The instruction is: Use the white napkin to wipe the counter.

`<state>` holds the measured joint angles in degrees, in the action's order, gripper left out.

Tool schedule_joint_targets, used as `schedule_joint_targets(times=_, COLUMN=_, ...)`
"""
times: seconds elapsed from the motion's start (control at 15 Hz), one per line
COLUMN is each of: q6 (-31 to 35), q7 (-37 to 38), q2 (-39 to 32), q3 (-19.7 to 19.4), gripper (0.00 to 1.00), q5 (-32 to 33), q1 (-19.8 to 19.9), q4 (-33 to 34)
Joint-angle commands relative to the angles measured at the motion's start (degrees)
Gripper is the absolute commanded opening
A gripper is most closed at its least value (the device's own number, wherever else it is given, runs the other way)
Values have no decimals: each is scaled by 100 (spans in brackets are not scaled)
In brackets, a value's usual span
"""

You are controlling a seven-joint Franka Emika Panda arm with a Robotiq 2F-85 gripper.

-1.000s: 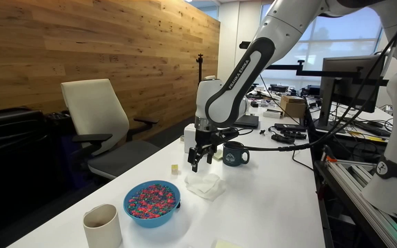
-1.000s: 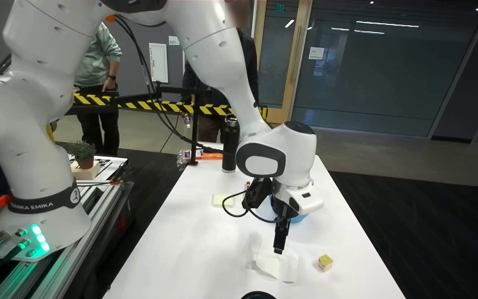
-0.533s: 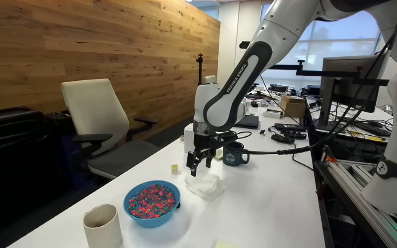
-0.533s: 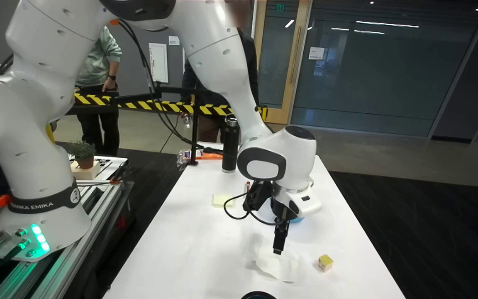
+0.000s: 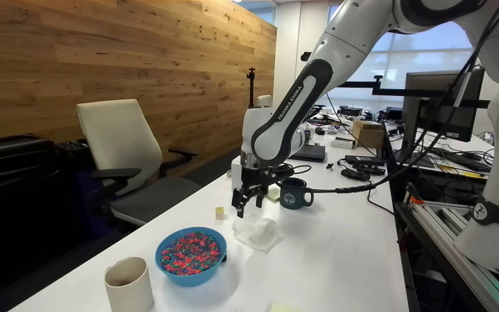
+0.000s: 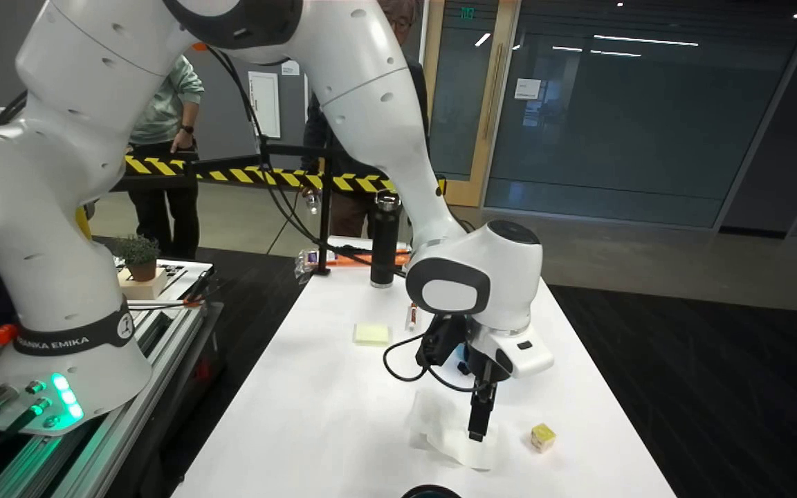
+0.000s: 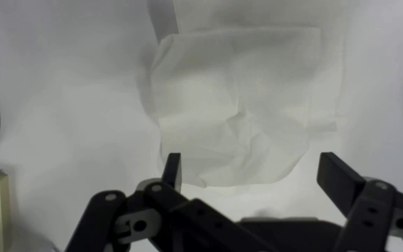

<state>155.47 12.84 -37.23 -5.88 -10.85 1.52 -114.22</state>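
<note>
The white napkin [image 5: 258,234] lies rumpled on the white counter [image 5: 340,264], with its upper layer puffed up. It also shows in an exterior view [image 6: 454,446] and fills the middle of the wrist view [image 7: 222,91]. My gripper [image 5: 250,208] is open and empty, pointing down just above the napkin's far part in that exterior view. In the wrist view my gripper [image 7: 250,157] stands wide apart, one fingertip over the napkin's lower left edge, the other right of its lower right edge. I cannot tell whether a fingertip touches the napkin.
A blue bowl [image 5: 193,279] of coloured bits and a beige cup [image 5: 130,288] stand near the napkin. A dark mug [image 5: 290,201], a white box [image 5: 236,173] and a small cube [image 5: 219,212] are close to my gripper. A black bottle [image 6: 385,242] stands farther along.
My gripper has dipped slightly and shifted sideways, staying open. The napkin's upper layer has gone from flatter to more puffed and rumpled.
</note>
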Motion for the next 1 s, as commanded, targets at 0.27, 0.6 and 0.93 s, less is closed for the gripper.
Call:
schedule_joint_targets(times=0.27, q6=47, q7=-46, q2=-234, q3=-208, gripper=100, q5=212, q1=42, q4=101)
schedule_joint_targets(times=0.6, q6=28, q7=-297, q2=-154, q3=-144, gripper=100, q5=221, q1=107, q4=-151)
schedule_joint_targets(times=0.93, q6=28, q7=-764, q2=-36, q3=92, gripper=100, q5=152, q1=244, q4=-422)
